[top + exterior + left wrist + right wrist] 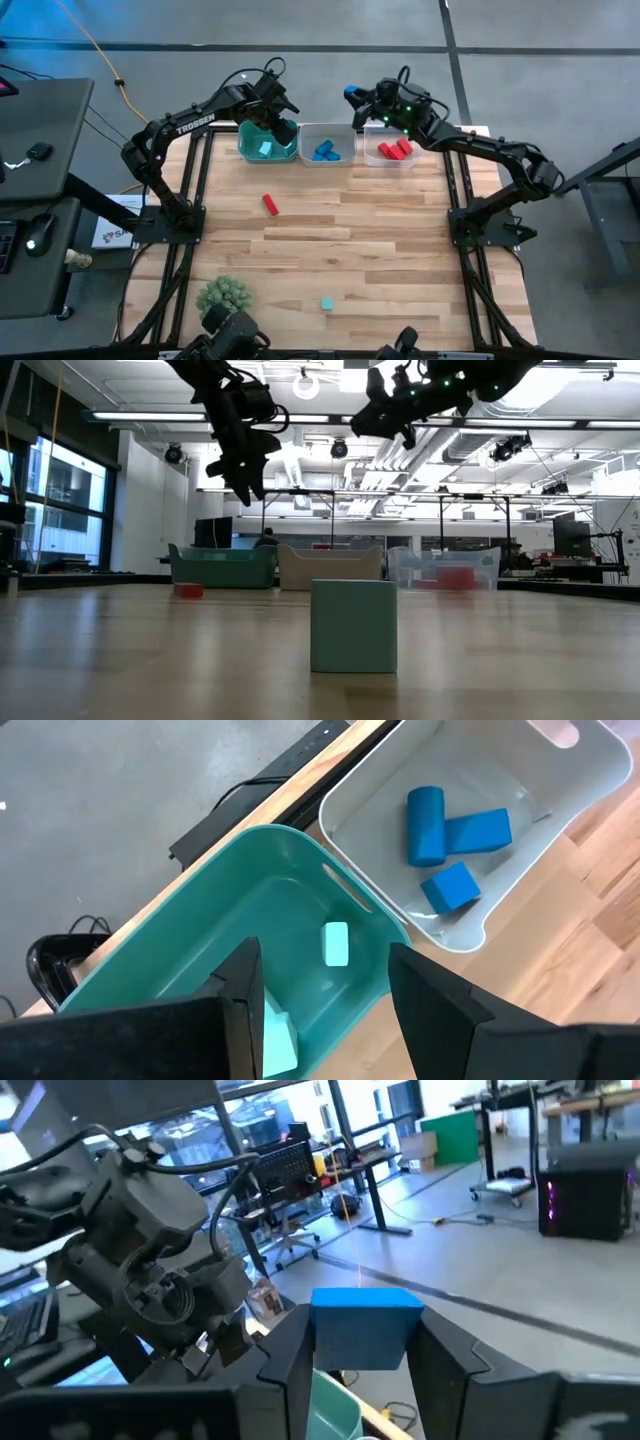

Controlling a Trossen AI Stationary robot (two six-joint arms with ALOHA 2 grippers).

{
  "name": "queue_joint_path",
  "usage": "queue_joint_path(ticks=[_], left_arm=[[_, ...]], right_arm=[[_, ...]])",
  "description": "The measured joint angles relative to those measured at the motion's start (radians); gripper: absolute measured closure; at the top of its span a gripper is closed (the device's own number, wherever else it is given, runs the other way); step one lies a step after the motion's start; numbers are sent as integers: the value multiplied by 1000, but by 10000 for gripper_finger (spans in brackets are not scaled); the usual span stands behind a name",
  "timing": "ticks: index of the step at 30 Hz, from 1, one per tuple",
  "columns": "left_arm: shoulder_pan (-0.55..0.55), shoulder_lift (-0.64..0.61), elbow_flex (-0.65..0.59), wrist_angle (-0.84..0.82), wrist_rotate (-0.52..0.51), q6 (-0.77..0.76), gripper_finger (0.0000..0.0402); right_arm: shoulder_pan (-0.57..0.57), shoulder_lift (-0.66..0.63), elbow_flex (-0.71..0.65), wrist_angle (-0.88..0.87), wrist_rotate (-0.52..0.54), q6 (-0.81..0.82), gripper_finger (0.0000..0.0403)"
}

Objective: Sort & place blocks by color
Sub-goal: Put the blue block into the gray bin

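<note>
The right gripper (365, 1345) grasps a blue block (365, 1326), its long axis crosswise between the fingers. The left gripper (320, 990) hangs released over the teal bin (215, 935). Three blue blocks fill the white bin (520, 765).

Colours across the sorting scene

The worktop (330, 250) is pale wood in planked strips. A teal bin (266, 141) holds light teal blocks (265, 149), a whitish bin (326, 144) holds blue blocks (324, 152), and a clear bin (391, 146) holds red blocks (394, 150). One red block (270, 204) and one light teal cube (327, 304) lie on the wood, near a green spiky ball (224, 294). The dark right claw (365, 1365) carries a blue block (365, 1326); the left claw (322, 995) is black.
</note>
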Motion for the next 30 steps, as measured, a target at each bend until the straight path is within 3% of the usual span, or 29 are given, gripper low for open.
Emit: queue_joint_path(ticks=[7,15,30], left_arm=[[0,0,0,0,0,-10,266],[0,0,0,0,0,-83,266],[-7,0,0,0,0,-96,266]], right_arm=[[-5,0,0,7,-41,-121,295],[-5,22,1,-58,-60,-120,295],[2,323,341,-593,-69,-155,295]])
